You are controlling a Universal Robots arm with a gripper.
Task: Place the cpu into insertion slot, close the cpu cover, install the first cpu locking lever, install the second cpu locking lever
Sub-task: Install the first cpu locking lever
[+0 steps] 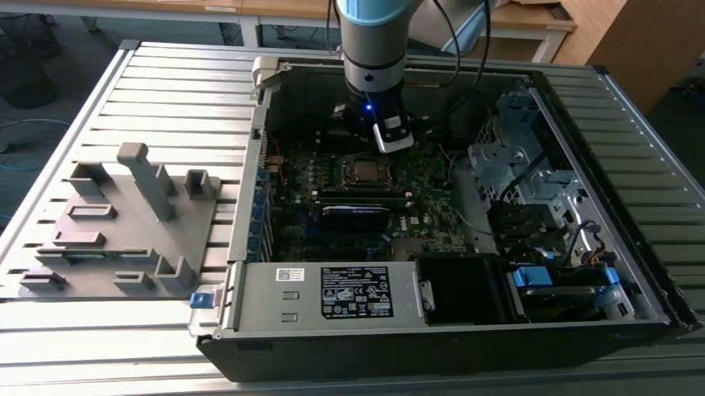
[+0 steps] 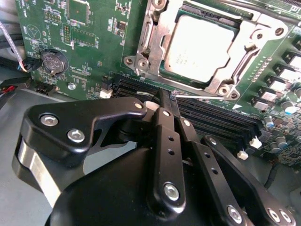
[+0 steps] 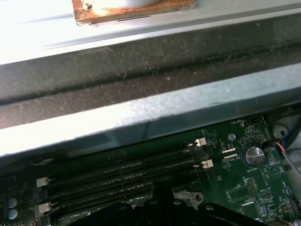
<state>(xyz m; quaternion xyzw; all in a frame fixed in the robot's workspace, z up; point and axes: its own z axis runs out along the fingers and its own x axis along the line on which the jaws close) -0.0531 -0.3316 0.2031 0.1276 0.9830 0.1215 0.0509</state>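
Cpu (image 2: 200, 47) lies framed by the cpu cover (image 2: 155, 44), near the closed hand (image 2: 168, 97).

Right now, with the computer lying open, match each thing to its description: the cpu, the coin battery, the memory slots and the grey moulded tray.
Things:
1. cpu
2. coin battery
3. memory slots
4. grey moulded tray

Descriptions:
A. long, black, lying side by side
B. outside the computer case, at the exterior view's left
C. silvery square with the cpu cover around it
D. round, on the green motherboard

Pairs: 1-C, 2-D, 3-A, 4-B
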